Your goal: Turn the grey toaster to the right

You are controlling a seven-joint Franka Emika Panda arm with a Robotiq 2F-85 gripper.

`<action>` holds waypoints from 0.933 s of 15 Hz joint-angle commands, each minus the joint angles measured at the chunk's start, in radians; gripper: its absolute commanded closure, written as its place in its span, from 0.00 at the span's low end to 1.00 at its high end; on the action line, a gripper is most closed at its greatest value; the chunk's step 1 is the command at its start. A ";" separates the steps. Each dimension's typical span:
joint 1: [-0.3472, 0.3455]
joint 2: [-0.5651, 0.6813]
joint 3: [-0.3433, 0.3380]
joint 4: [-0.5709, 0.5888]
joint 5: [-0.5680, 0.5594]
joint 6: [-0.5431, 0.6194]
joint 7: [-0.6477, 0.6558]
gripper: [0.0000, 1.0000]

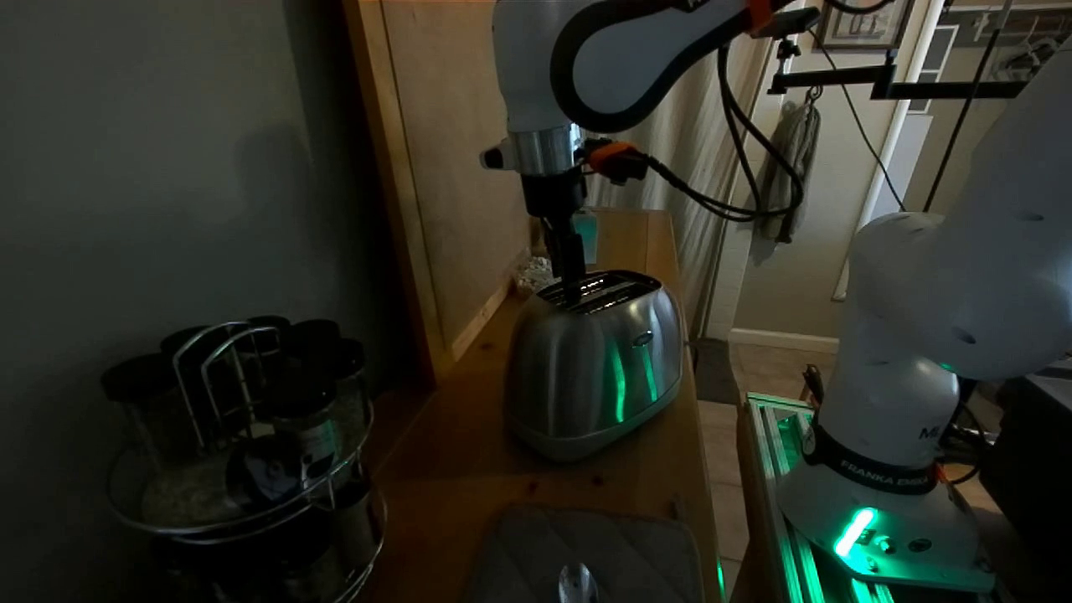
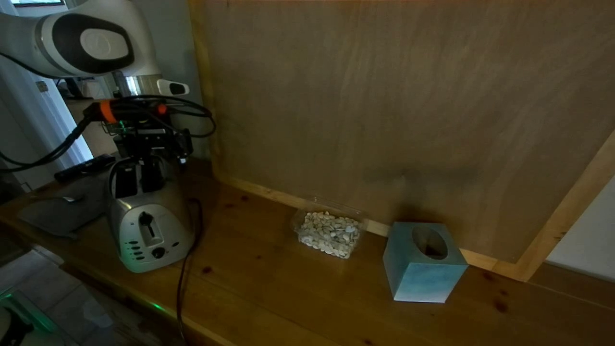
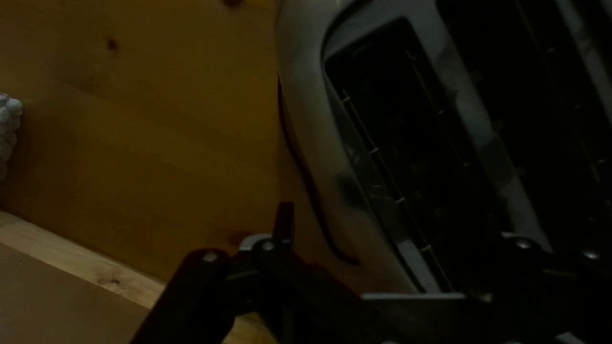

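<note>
The grey toaster (image 1: 590, 377) stands upright on the wooden counter in both exterior views. Its lever and knob panel shows in an exterior view (image 2: 153, 235). In the wrist view its metal side and dark slots (image 3: 306, 62) fill the upper right. My gripper (image 1: 571, 272) points down over the toaster top. It is open in the wrist view (image 3: 397, 222), its fingers wide apart. One finger stands beyond the toaster's wall-facing side. The other is dark against the slots and appears to reach into the wall-side slot. Whether a finger touches the metal I cannot tell.
A black cord (image 2: 183, 271) runs beside the toaster over the counter edge. A wooden panel (image 2: 384, 96) backs the counter. A clear box of pebbles (image 2: 331, 233) and a blue tissue box (image 2: 425, 269) stand along it. A spice rack (image 1: 243, 435), grey mat (image 1: 519, 557) and spoon (image 1: 578, 584) are nearby.
</note>
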 commanded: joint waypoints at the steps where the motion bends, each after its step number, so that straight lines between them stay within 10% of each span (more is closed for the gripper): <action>1: 0.014 -0.020 -0.017 -0.032 -0.027 0.046 -0.019 0.48; 6: 0.012 -0.019 -0.021 -0.034 -0.021 0.059 -0.013 0.80; 14: -0.027 0.021 -0.033 0.023 0.009 0.018 0.136 0.83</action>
